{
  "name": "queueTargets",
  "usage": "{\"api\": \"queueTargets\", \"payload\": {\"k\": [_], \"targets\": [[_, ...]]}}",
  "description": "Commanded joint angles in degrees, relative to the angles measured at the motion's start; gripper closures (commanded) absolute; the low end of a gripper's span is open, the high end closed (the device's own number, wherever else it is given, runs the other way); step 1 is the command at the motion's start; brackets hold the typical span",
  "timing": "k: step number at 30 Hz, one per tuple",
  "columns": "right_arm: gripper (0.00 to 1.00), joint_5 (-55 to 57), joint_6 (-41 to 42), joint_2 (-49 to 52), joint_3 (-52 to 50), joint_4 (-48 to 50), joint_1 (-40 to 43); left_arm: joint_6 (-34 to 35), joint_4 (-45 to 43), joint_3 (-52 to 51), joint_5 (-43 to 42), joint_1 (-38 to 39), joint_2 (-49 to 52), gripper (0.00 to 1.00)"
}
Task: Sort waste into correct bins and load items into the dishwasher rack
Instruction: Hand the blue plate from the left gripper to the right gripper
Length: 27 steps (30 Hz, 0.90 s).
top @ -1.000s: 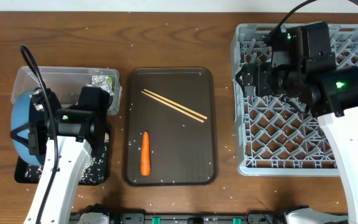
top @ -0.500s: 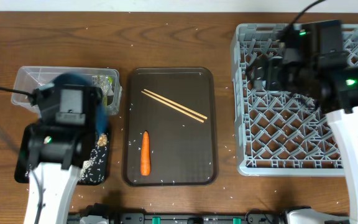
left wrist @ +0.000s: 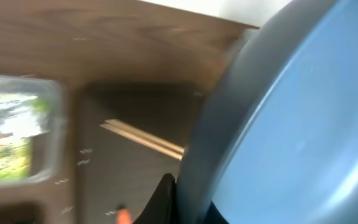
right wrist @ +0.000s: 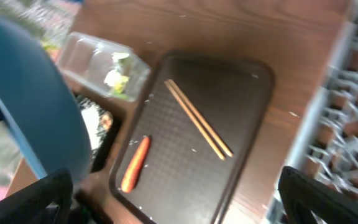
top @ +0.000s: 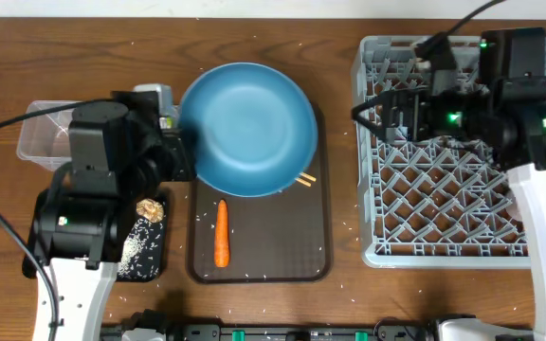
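Partway through, I'd say: no dishes showing in the rack [top: 444, 213], the carrot [top: 221, 232] lies toward the near-left corner of the brown tray [top: 282, 246], chopsticks [right wrist: 197, 121] on it too. Wrapper [right wrist: 117, 78] sits in the clear tub [top: 41, 133], rice [top: 137, 248] and brown lump [top: 147, 207] in the black tray [top: 160, 258]. Left gripper [top: 186, 156] is clamped on the blue plate [top: 246, 128] at its left rim, holding it over the tray's far end. Right gripper [top: 379, 116] hangs wide open, empty, above the rack's far-left corner

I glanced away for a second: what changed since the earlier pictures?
The left gripper, shut on the big blue round plate, swung it rightward from the shallow black tray to above the dark brown serving tray. The right gripper stays open over the light-grey rack. The orange carrot and wooden chopsticks lie unmoved.
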<state>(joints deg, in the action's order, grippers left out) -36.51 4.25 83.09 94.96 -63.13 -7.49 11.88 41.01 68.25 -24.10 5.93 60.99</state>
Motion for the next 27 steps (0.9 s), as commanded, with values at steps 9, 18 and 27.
{"api": "queueTargets", "payload": {"k": [9,18,27], "targets": [[0.09,-7.89,-5.31,-0.24,-0.11,2.99,-9.44,-1.44,-1.05,1.09,-7.56,4.15,-0.42,0.94],[0.18,-6.60,-6.71,-1.60,-0.09,3.02,-8.39,-3.15,1.86,1.09,13.86,4.17,-0.55,0.94],[0.14,-11.23,-10.75,-3.54,-0.17,2.73,-10.51,-4.37,0.09,1.09,4.90,4.17,-0.42,0.94]]}}
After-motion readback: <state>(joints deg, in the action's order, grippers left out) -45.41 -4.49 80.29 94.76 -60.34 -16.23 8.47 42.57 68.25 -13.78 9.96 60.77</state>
